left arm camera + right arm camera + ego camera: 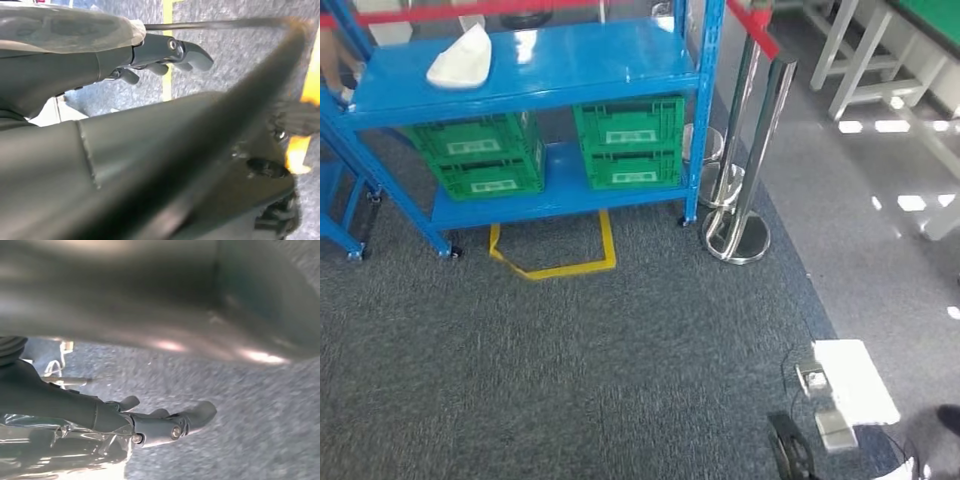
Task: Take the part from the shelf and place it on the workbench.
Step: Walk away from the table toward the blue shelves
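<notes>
Head view, item one: blue shelf (546,70), standing beyond a stretch of grey carpet (584,360), taken here as the landmark.

Item two: the part (462,58), a white, shallow, rounded-triangular piece, lying on the shelf's upper deck toward its left end, untouched and free of any neighbour.

Item three: two stacks of two green crates (482,155), (629,140), side by side on the shelf's lower deck, beneath the part's level.

Item four: yellow floor tape (554,260), an outline on the carpet just in front of the shelf's base, between its legs.

Item five: chrome barrier posts (743,150) with a red belt, just beside the shelf's right upright.

Item six: white boards and cabling (848,385) on the floor, well apart from the shelf, to its front right.

Left wrist view: left hand (162,57), fingers extended and loosely apart, holding nothing, above the carpet.

Right wrist view: right hand (166,422), fingers likewise stretched out and empty, above the carpet.

Judged step: approach, before any reach. The workbench cannot be identified with certainty. Handling note: the robot would do well to walk up square to the shelf, stopping at the yellow tape, offset toward the part's end, clear of the barrier posts. The part looks thin and low, so a hand should come in flat over the deck and close under its raised edge.
</notes>
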You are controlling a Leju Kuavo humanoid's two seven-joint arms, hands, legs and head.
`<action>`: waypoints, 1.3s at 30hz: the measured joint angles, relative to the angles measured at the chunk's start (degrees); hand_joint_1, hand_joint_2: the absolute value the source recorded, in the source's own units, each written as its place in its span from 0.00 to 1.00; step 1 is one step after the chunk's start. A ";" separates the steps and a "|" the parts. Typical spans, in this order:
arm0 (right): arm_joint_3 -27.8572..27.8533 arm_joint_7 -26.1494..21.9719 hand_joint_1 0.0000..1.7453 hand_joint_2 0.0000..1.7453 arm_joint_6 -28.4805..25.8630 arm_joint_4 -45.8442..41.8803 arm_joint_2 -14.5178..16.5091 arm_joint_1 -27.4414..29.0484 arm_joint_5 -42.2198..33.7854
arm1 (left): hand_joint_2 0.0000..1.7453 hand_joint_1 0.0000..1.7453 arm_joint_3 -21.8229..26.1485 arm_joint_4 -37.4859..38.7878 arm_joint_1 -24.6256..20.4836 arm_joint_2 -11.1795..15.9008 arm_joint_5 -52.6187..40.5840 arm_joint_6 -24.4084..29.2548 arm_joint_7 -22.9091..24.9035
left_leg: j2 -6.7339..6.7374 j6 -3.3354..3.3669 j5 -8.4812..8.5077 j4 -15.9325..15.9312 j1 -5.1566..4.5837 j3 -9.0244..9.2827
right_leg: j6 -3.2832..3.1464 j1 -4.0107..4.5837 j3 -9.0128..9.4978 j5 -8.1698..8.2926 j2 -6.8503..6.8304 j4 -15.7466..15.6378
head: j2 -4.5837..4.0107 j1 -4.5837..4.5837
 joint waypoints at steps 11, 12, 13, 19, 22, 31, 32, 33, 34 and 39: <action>0.03 0.01 0.00 0.00 0.16 0.36 -0.09 0.04 -0.21 | 0.00 0.00 -0.07 0.00 -0.09 -0.38 0.09 -0.03 -0.12 | 0.17 -3.29 -4.79 1.01 0.49 4.44 | 0.21 -0.88 -5.60 6.62 -0.81 -3.64 | 0.00 0.70; 0.03 -0.08 0.00 0.00 0.33 0.37 -0.09 0.08 -0.27 | 0.00 0.00 -0.07 0.00 -0.12 -0.36 0.09 -0.02 -0.16 | 0.20 -3.49 -4.92 1.18 0.49 4.36 | -0.52 -0.90 -5.27 6.74 -0.70 -3.54 | 0.00 0.59; 0.03 -0.15 0.00 0.00 0.49 0.38 -0.09 0.19 -0.34 | 0.00 0.00 -0.08 0.00 -0.13 -0.34 0.09 0.00 -0.20 | 0.19 -3.67 -5.01 1.96 0.53 4.20 | -0.91 -0.92 -5.03 6.71 -0.62 -3.67 | 0.00 0.45; 0.01 -0.37 0.00 0.00 0.68 0.39 -0.09 -0.02 -0.42 | 0.00 0.00 -0.18 0.00 -0.28 -0.43 0.09 0.16 -0.22 | 0.17 -4.82 -11.10 20.48 0.95 -7.81 | -1.91 -0.88 -3.04 5.64 -0.46 -4.21 | 0.00 -0.10; 0.01 -0.37 0.00 0.00 0.68 0.39 -0.09 -0.01 -0.42 | 0.00 0.00 -0.20 0.00 -0.24 -0.45 0.09 0.24 -0.22 | 0.16 -4.84 -11.52 21.59 0.97 -9.01 | -1.94 -0.83 -2.79 5.44 -0.42 -4.21 | 0.00 -0.11; 0.50 0.69 0.00 0.00 2.53 0.41 -0.08 -0.34 0.53 | 0.00 0.00 -0.34 0.00 -0.14 -0.34 0.01 0.55 -0.46 | -0.21 -4.32 -0.09 2.97 0.33 -3.22 | -2.48 -0.04 -0.19 2.97 0.24 -5.24 | 0.00 -0.07; 0.55 0.73 0.00 0.00 2.55 0.41 -0.09 -0.33 0.55 | 0.00 0.00 -0.35 0.00 -0.18 -0.37 -0.01 0.53 -0.46 | -0.24 -4.87 -0.05 2.81 0.39 -3.00 | -3.47 -0.01 0.08 2.92 0.15 -5.39 | 0.00 0.01; 0.61 0.75 0.00 0.00 2.56 0.41 -0.09 -0.36 0.56 | 0.00 0.00 -0.35 0.00 -0.23 -0.37 -0.01 0.52 -0.46 | -0.29 -4.76 -0.16 2.80 0.38 -2.86 | -4.10 -0.02 0.29 2.91 0.10 -5.58 | 0.00 0.13; 0.64 0.75 0.00 0.00 2.56 0.41 -0.09 -0.37 0.56 | 0.00 0.00 -0.35 0.00 -0.27 -0.37 -0.02 0.52 -0.46 | -0.31 -4.39 -0.30 2.82 0.31 -2.76 | -4.11 -0.03 0.46 2.90 0.07 -5.75 | 0.00 0.22; 0.81 0.79 0.00 0.00 2.60 0.41 -0.09 -0.38 0.58 | 0.00 0.00 -0.35 0.00 -0.26 -0.38 -0.02 0.48 -0.47 | -0.31 -3.74 -0.69 2.93 0.10 -2.65 | -2.63 -0.22 0.94 2.99 0.04 -6.48 | 0.00 0.56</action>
